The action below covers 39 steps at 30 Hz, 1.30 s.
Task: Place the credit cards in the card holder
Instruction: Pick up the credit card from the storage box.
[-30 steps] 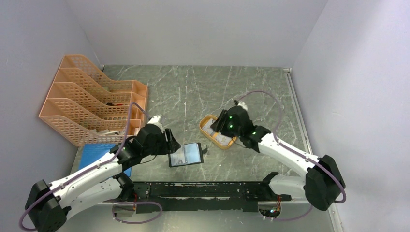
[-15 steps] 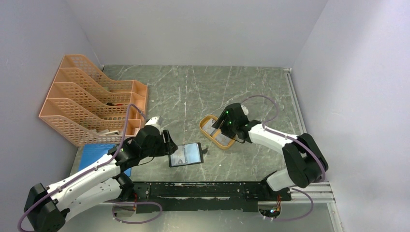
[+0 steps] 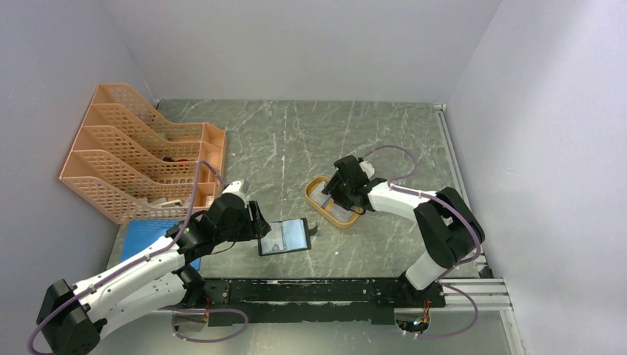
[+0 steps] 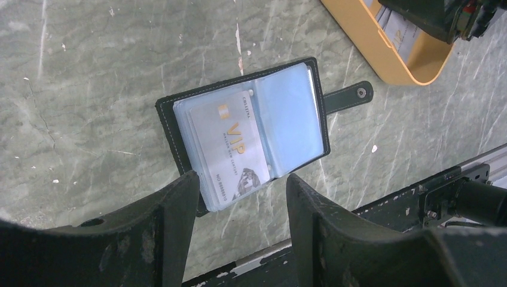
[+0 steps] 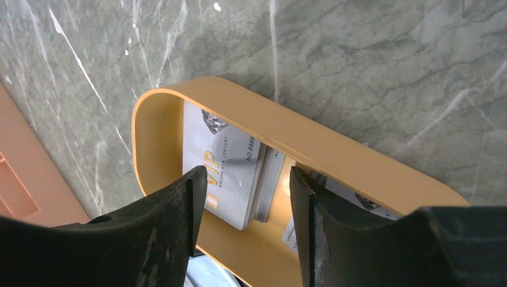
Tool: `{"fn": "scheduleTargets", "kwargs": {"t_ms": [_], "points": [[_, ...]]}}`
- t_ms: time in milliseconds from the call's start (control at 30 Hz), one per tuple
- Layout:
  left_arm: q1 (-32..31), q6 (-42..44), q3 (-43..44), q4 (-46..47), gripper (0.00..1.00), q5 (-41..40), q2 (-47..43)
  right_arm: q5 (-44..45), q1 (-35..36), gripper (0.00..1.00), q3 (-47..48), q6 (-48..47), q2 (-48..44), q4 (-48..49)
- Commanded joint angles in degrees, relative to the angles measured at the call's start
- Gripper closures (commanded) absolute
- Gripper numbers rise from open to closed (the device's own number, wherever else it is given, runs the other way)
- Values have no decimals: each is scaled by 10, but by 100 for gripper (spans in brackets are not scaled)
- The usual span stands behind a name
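The black card holder (image 3: 284, 237) lies open on the table, snap tab to the right; in the left wrist view (image 4: 251, 128) a white VIP card (image 4: 234, 143) sits in its left clear pocket. My left gripper (image 3: 260, 224) is open and empty, just left of the holder; in its wrist view (image 4: 242, 185) the jaws straddle the holder's near edge. A stack of white credit cards (image 5: 230, 170) lies in the orange oval tray (image 5: 353, 167), seen from above too (image 3: 319, 203). My right gripper (image 3: 341, 188) is open above the tray, its jaws either side of the stack (image 5: 248, 185).
An orange mesh file rack (image 3: 140, 151) stands at the back left. A flat blue pad (image 3: 144, 240) lies under my left arm. The black rail (image 3: 310, 292) runs along the table's near edge. More cards lie further along in the tray (image 5: 347, 194).
My right arm has folded in, and its gripper has swung to point down into the orange tray. The left gripper shifted slightly left. The card holder has not moved.
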Motion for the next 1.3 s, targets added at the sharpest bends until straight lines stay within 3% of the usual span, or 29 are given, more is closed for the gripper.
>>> {"fn": "scheduleTargets", "kwargs": {"t_ms": [0, 600, 1033, 1267], "points": [[-3, -5, -5, -9, 40, -7, -8, 24, 4, 43, 8, 12, 24, 4], [-3, -9, -8, -11, 41, -10, -8, 21, 2, 66, -48, -17, 8, 13], [-3, -14, -9, -14, 41, -8, -10, 11, -6, 71, -73, -18, -29, 27], [-3, -14, -8, -16, 41, -8, -10, 9, -6, 81, -66, -22, -37, 27]]}}
